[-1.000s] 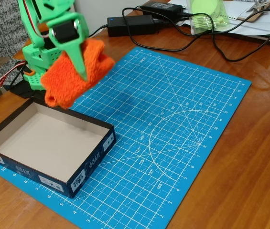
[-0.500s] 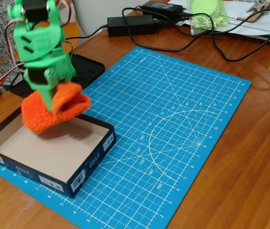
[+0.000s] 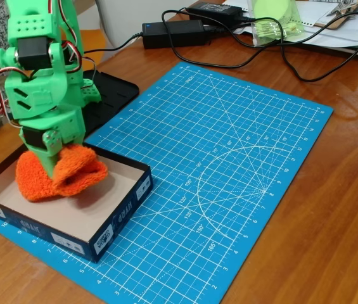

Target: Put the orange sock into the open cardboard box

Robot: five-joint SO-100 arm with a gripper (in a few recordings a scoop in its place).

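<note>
Claw over the box, sock in its grip

The green claw (image 3: 57, 166) is clamped on the orange sock (image 3: 59, 174), which bulges out below it inside the open cardboard box (image 3: 123, 212), low near the beige floor.

Green arm bent down, gripper (image 3: 57, 166) pointing straight below.

In the fixed view the arm stands at the left, wrist tilted forward, servo and wires showing; its fingers look closed on the orange sock (image 3: 58, 174), though their tips are mostly hidden.
</note>
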